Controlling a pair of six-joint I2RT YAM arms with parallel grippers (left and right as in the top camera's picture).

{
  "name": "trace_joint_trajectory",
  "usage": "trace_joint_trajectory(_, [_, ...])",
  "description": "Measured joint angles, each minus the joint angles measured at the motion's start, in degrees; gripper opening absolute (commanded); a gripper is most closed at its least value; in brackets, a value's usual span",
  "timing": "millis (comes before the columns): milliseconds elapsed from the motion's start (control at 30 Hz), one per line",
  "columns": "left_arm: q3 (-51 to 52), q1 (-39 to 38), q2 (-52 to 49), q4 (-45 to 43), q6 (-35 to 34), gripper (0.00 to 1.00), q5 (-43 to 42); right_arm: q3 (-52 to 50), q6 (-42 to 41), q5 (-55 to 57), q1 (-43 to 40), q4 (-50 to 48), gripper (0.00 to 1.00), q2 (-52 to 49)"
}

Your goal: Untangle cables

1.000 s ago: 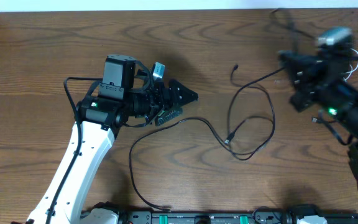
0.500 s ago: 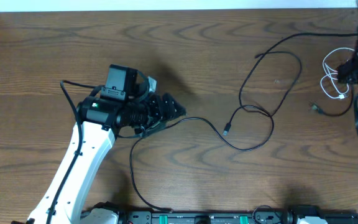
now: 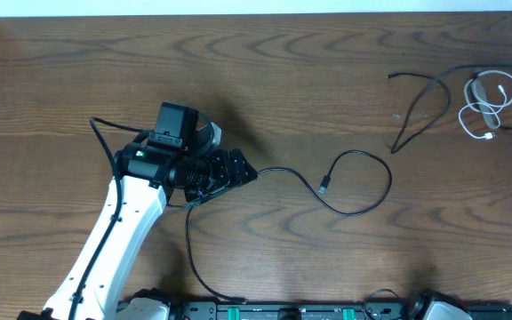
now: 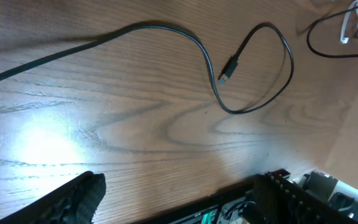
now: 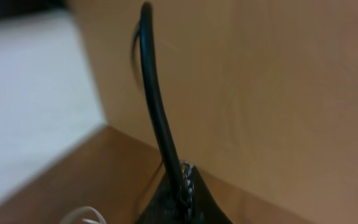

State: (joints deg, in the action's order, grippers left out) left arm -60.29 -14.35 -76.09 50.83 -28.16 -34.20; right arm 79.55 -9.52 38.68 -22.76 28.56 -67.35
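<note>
Toward the worktop's (image 3: 60,71) right edge from the wide-open, empty left pincer (image 3: 241,169) runs the long black cable (image 3: 388,182); the right pincer (image 5: 182,185), shut, pinches another black cable (image 5: 156,93)

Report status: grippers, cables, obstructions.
Left gripper open, empty, by the looped black cable. Right gripper shut on second black cable. White cable coiled far right. Nothing in the way.
</note>
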Motion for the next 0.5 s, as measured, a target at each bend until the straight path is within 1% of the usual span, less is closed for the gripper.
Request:
trace_joint_trajectory(67, [0.02, 0.0, 0.0, -0.02, 0.26, 0.82, 0.48, 0.0, -1.88, -1.7, -2.93, 4.11, 0.01, -2.36])
trace_joint_trajectory(200, [0.02, 0.0, 0.0, 0.0, 1.03, 0.82, 1.79, 0.0, -5.14, -6.47, -5.38, 9.7, 0.01, -7.78])
trace_joint_trajectory(433, [0.04, 0.0, 0.0, 0.74, 1.22, 0.82, 2.69, 0.0, -7.93, -12.79, -5.77, 15.06, 0.02, -18.4])
trace_joint_trajectory(500, [0.04, 0.0, 0.0, 0.79, 1.22, 0.82, 2.75, 0.0, -8.11, -13.46, -5.79, 15.85, 0.01, -20.59])
